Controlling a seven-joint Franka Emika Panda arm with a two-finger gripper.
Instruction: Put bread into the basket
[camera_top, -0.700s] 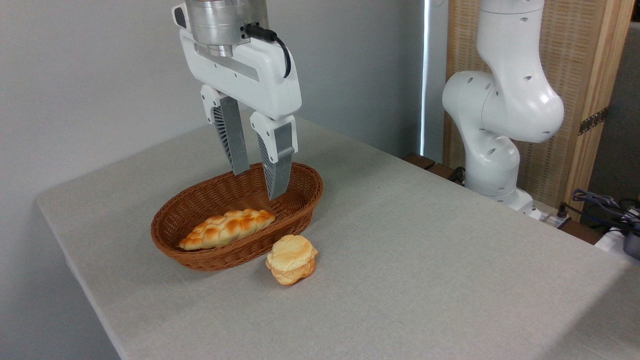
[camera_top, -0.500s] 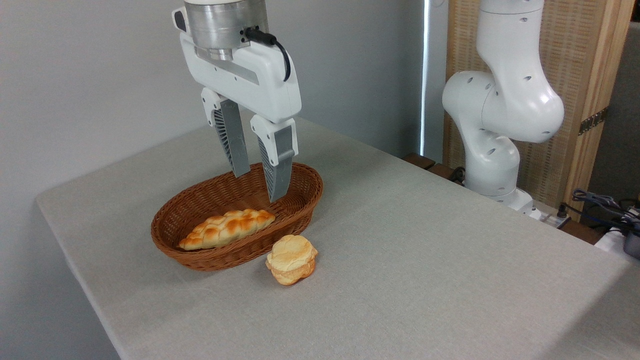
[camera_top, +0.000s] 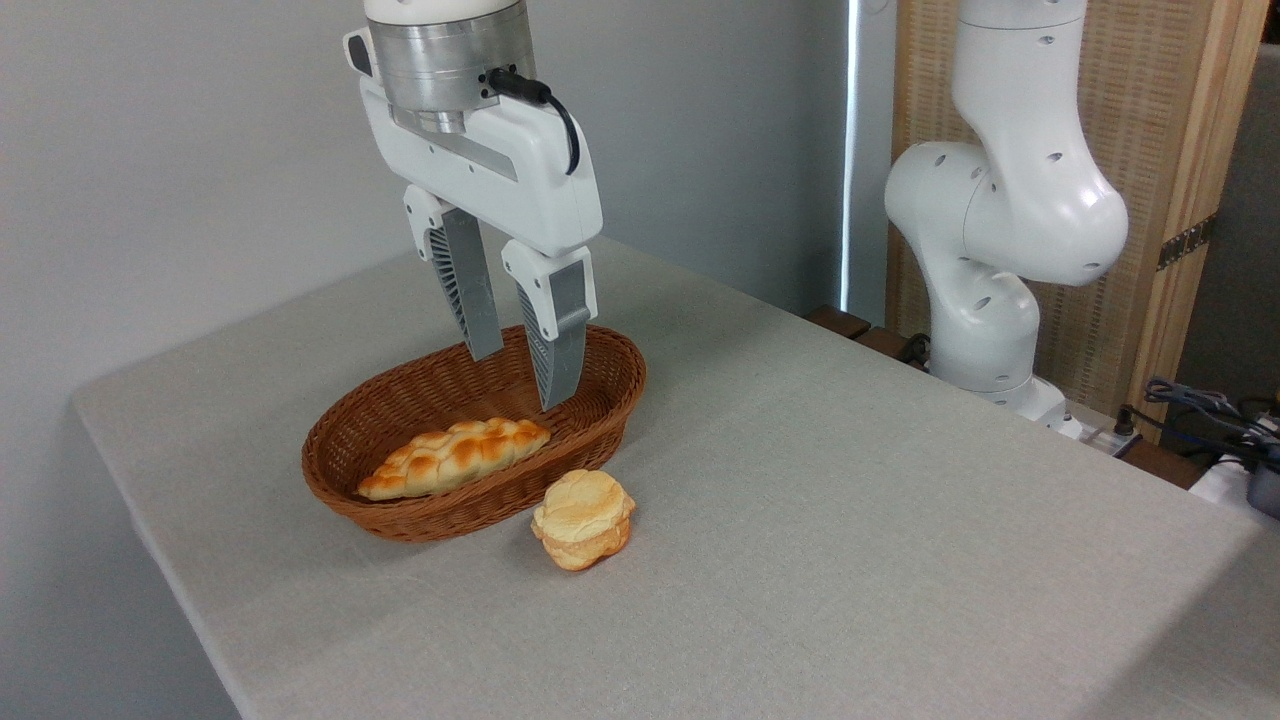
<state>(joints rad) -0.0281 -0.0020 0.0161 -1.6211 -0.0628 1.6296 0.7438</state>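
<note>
The bread (camera_top: 583, 518) sits on the tabletop (camera_top: 850, 520), just outside the basket (camera_top: 375, 505), waiting for me. A long loaf (camera_top: 455, 456) lies inside the basket. My claw (camera_top: 520, 378) hangs above the basket's far end, open and holding nothing.

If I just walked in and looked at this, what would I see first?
First, the big white robot claw hanging open over the back of the brown wicker basket, holding nothing. Next, the long braided loaf lying inside the basket, and the small round bun sitting on the grey table just outside the basket's front rim.
</note>
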